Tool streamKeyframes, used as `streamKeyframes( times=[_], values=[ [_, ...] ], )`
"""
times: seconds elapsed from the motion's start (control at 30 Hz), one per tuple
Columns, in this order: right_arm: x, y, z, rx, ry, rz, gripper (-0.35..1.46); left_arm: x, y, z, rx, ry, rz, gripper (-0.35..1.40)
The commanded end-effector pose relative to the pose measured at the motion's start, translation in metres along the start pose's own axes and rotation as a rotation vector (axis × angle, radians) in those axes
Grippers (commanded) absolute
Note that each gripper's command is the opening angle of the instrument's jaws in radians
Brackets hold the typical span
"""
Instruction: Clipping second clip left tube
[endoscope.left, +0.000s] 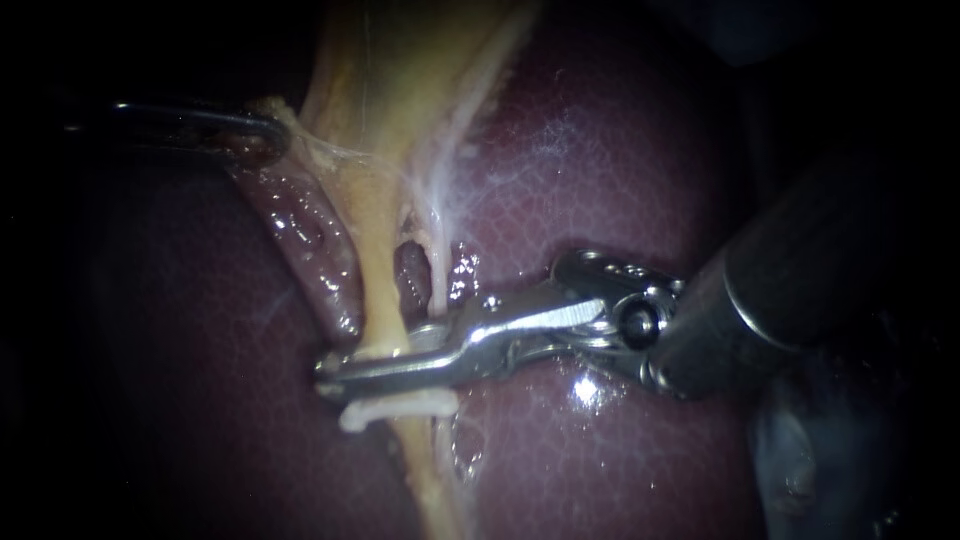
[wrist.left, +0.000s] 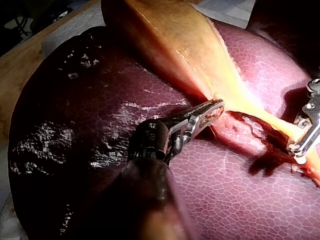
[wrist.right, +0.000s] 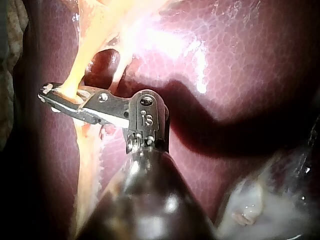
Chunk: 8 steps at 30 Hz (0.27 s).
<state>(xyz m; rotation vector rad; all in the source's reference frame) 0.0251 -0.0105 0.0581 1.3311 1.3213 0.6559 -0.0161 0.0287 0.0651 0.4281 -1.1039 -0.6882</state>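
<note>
The yellow left tube (endoscope.left: 375, 270) runs down from the gallbladder (endoscope.left: 400, 60) over the liver (endoscope.left: 600, 150). My right instrument (endoscope.left: 330, 375) reaches in from the right, and its long metal jaws lie across this tube, shut on it from both sides. Just below the jaws a white clip (endoscope.left: 395, 405) sits across the same tube. In the right wrist view the tube passes between the jaws of my right instrument (wrist.right: 47, 92). My left instrument (endoscope.left: 270, 135) comes in at the upper left, and in the left wrist view its toothed jaws (wrist.left: 217, 106) grip tissue at the gallbladder's narrow end (wrist.left: 225, 100).
A thinner whitish strand (endoscope.left: 437, 250) runs beside the left tube and ends behind my right instrument's jaws. Reddish raw tissue (endoscope.left: 310, 240) lies left of the tube. A pale cloth (wrist.left: 225, 10) and a wooden surface (wrist.left: 20, 65) show beyond the liver.
</note>
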Motion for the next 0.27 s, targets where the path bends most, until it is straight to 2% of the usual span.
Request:
streamKeyframes(
  times=[0.03,0.27],
  values=[
    [0.0,0.0,0.0,0.001,0.0,0.0,-0.35,0.0,0.0,0.0,0.001,0.0,0.0,-0.35],
    [0.0,0.0001,0.0,0.0,0.0,0.0,-0.35,0.0001,0.0,0.0002,0.004,0.0,0.0,-0.35]
  ],
)
